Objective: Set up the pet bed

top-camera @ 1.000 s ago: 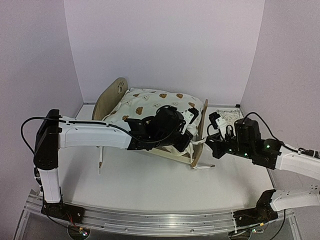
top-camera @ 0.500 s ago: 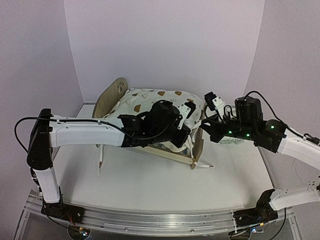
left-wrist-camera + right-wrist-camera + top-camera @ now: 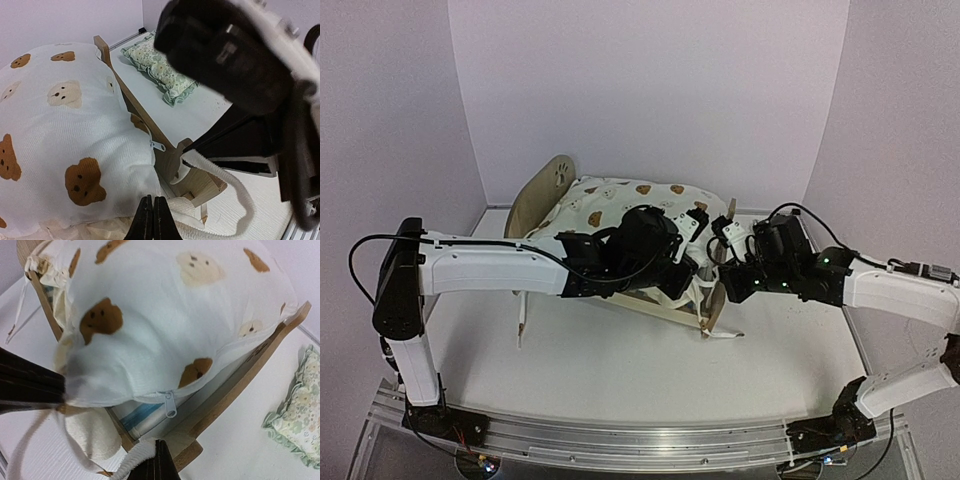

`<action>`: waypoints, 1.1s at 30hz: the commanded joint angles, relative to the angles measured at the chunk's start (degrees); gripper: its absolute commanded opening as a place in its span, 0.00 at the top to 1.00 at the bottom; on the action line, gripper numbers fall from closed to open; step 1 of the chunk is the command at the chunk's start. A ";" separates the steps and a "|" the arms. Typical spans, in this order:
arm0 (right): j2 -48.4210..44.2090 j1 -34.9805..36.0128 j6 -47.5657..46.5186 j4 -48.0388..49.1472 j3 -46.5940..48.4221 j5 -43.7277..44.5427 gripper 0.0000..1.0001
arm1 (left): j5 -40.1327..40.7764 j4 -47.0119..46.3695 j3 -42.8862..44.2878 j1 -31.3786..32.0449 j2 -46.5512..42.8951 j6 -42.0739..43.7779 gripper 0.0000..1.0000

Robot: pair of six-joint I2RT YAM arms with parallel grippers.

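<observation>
The pet bed (image 3: 546,194) stands mid-table, its plywood footboard (image 3: 172,160) toward the right arm. A cream bear-print quilt (image 3: 610,203) is bunched on top of it. A blue-striped mattress edge (image 3: 141,417) shows under the quilt's zipper (image 3: 170,408). My right gripper (image 3: 160,463) is at the footboard corner, shut on a thick white cord (image 3: 235,187) that loops down from the quilt's edge. My left gripper (image 3: 153,220) is shut just above the quilt's ruffled edge near the same corner, with white cord between its fingers. From above, the two wrists (image 3: 715,262) nearly meet over the foot of the bed.
A small green-patterned pillow (image 3: 162,70) lies on the table beyond the footboard, to the bed's right (image 3: 299,416). Thin white ties trail on the table at the bed's left (image 3: 521,322) and by its front corner (image 3: 725,335). Walls close in at the back and sides.
The right arm has swung left and down from beside the bed to the footboard corner. The left arm shifted only slightly over the foot of the bed. Both grippers stayed shut.
</observation>
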State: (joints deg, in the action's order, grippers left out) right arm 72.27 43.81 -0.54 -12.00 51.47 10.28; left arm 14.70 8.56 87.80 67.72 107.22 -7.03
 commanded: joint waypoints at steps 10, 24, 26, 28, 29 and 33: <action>4.10 0.22 9.53 1.24 -3.90 3.14 0.97 | -0.17 -1.18 0.02 0.26 -0.66 -1.38 1.00; -6.57 0.22 15.22 -5.44 -1.95 -7.17 0.54 | 1.17 0.75 3.43 0.30 4.35 -3.15 0.99; -7.98 0.22 16.60 -6.65 -2.35 -6.28 0.53 | 0.59 0.94 4.73 0.30 5.69 -3.57 0.99; -8.82 0.22 18.24 -7.65 -3.00 -4.81 0.53 | 0.52 1.38 6.18 0.27 6.85 -3.72 0.98; -9.22 0.22 18.94 -7.83 -3.52 -4.13 0.53 | 0.74 1.72 6.93 0.30 7.57 -3.78 0.98; -8.93 0.24 21.99 -7.91 -5.46 -2.89 0.52 | 2.26 2.58 8.32 0.28 9.38 -4.30 0.98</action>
State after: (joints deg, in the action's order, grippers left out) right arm 63.37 44.07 17.20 -17.90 47.75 5.92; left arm 15.18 10.73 92.33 67.88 115.41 -10.33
